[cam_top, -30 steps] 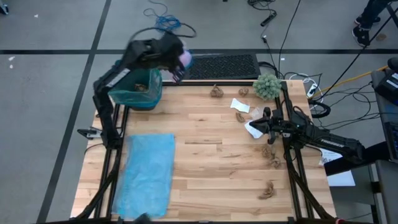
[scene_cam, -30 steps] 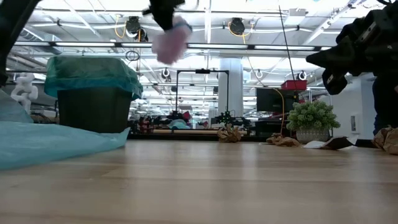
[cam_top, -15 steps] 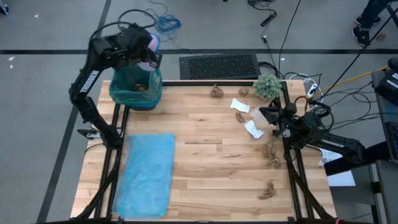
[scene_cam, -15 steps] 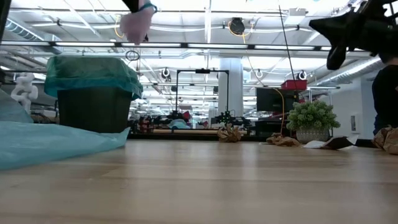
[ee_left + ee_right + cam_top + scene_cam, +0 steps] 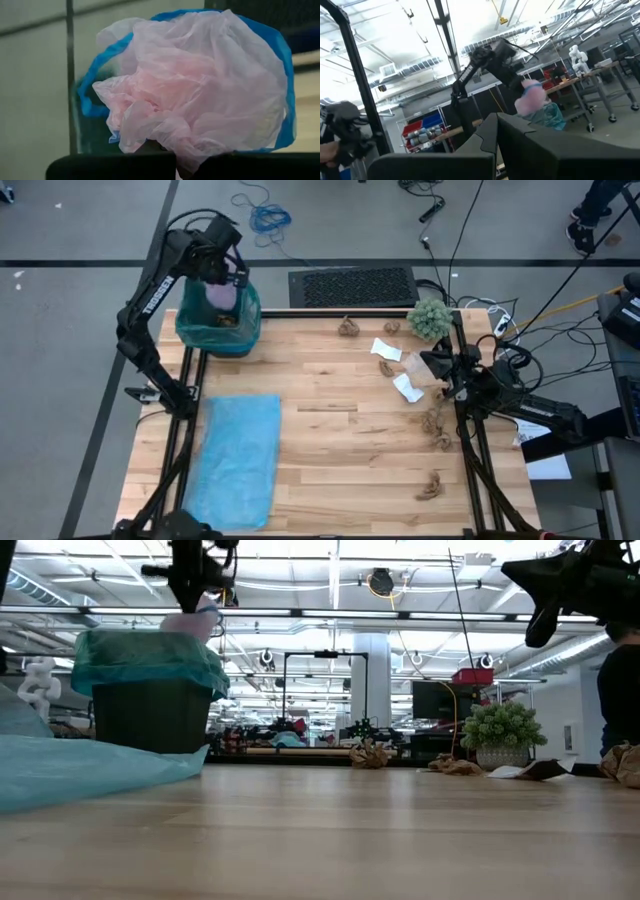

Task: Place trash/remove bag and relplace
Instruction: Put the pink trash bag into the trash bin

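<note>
Overhead, our left gripper (image 5: 225, 280) clutches a pink wad (image 5: 195, 100) above the bin (image 5: 218, 320).
Our right gripper (image 5: 432, 362), clenched empty, hangs over paper scraps (image 5: 408, 388) on the bench (image 5: 330, 440).

The crumpled piece (image 5: 195, 95) held over the bin is pale lilac-pink, with a bright blue edge. The bin (image 5: 218, 330) at the table's 11 o'clock is dark, lined with a teal-green bag (image 5: 150, 655). The flat bag (image 5: 240, 455) at 7 o'clock is light blue. The table (image 5: 330, 450) is light wood in strips. Wads (image 5: 435, 485) from 3 to 5 o'clock are brown; scraps (image 5: 386, 349) near 2 o'clock are white. The fuzzy ball (image 5: 430, 318) is grey-green. Both arms are black.
</note>
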Available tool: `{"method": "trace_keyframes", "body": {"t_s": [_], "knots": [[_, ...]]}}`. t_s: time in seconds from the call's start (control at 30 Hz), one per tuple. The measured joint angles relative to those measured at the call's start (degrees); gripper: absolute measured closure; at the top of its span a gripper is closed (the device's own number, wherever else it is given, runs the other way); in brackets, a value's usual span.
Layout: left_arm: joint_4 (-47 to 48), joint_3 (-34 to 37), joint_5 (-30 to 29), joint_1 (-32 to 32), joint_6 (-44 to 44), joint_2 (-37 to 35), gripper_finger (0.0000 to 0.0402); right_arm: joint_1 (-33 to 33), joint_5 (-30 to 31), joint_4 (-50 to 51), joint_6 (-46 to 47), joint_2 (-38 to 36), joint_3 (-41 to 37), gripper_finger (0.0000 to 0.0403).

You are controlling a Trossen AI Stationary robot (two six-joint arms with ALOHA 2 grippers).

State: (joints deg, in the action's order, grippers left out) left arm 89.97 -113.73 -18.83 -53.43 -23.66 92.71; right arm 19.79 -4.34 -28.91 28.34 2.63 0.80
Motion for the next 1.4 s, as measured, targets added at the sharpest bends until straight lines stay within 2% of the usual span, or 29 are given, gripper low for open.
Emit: {"method": "trace_keyframes", "body": {"t_s": [0.3, 0.5, 0.63, 0.9, 1.17, 1.4], "knots": [[0.0, 13.5, 0.6, -1.9, 1.6, -0.1, 0.0402, 0.0, 0.0, 0.1, 1.0, 0.0, 0.0, 0.0403], [-0.5, 22.7, 6.1, -1.7, 2.1, -0.1, 0.0402, 0.0, 0.0, 0.3, 1.0, 0.0, 0.0, 0.0403], [-4.7, 26.4, 12.6, 0.2, 4.7, -0.2, 0.0402, 0.0, 0.1, 0.6, 1.0, 0.0, 0.0, 0.0403], [-16.8, 28.6, 24.9, 6.8, 4.5, -0.2, 0.0401, 0.0, 1.4, 0.5, 1.0, 0.0, 0.0, 0.0403], [-18.7, 28.6, 30.3, 14.3, 3.0, -0.2, 0.0401, 0.0, 1.4, 0.5, 1.0, 0.0, 0.0, 0.0403], [-29.9, 28.6, 37.1, 23.4, -2.4, -0.2, 0.0401, 0.0, 1.4, 0.4, 1.1, 0.0, 0.0, 0.0403]]}}
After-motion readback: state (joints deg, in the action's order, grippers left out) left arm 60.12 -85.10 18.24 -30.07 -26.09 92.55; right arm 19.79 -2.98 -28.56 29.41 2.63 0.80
